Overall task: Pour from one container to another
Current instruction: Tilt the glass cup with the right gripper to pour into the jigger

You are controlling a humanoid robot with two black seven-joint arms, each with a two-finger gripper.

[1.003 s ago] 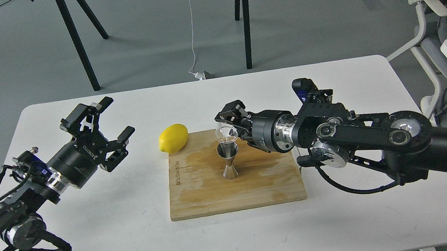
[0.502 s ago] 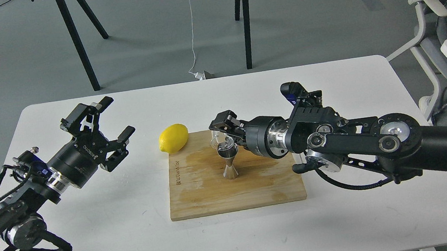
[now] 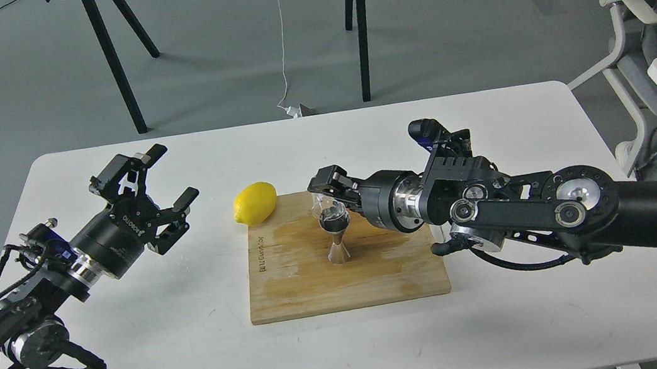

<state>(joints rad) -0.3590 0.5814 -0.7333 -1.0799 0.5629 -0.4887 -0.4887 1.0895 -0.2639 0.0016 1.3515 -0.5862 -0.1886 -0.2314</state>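
Pouring step in progress. The right gripper [image 3: 327,192] grips the clear glass cup [image 3: 325,205], tipped over the upper cone of the steel jigger [image 3: 336,237], which stands upright on the wooden board [image 3: 348,283] near its far edge, roughly midway along it. The cup's rim appears to touch the jigger's mouth, though glare makes this uncertain. The next move probably calls for a steady tilt with the lip held over the narrow mouth, then righting the cup without knocking the jigger. The right arm reaches in low from the table's right edge, wrist rolled. The left gripper [image 3: 159,188] hangs idle above the table's left side, fingers spread wide and holding nothing. A lemon [image 3: 255,203] lies at the board's far-left corner.
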